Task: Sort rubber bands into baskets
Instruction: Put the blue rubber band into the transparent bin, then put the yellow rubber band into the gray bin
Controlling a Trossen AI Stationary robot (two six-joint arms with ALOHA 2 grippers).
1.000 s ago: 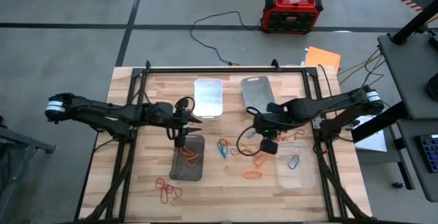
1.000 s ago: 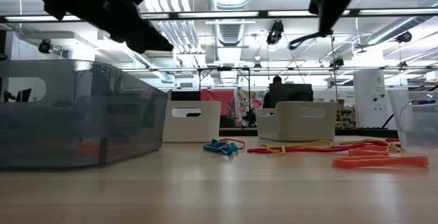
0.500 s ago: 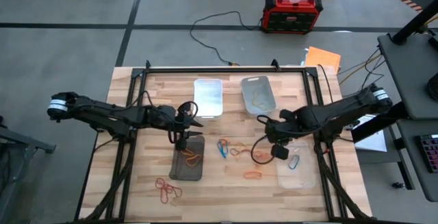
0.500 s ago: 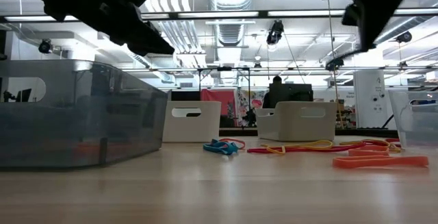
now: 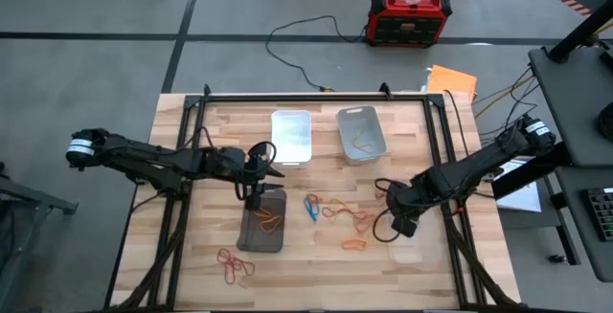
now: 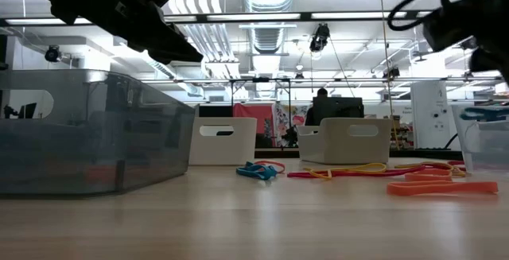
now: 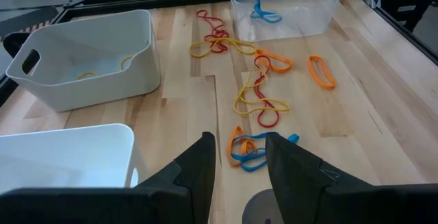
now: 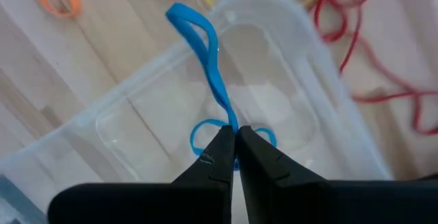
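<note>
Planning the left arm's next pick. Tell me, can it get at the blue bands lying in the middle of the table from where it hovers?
Probably yes. The left gripper hangs open above the dark basket, and the blue bands lie on bare wood just ahead of its fingers, with no basket wall between. The right gripper is busy over the clear basket.

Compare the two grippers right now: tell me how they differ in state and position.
The right gripper is shut on a blue rubber band, dangling it over the clear basket; the left gripper is open and holds nothing.
The right gripper is above the clear basket on the table's right side; the left gripper hangs at the far end of the dark basket, left of centre.
Both are above the table, not touching it.
</note>
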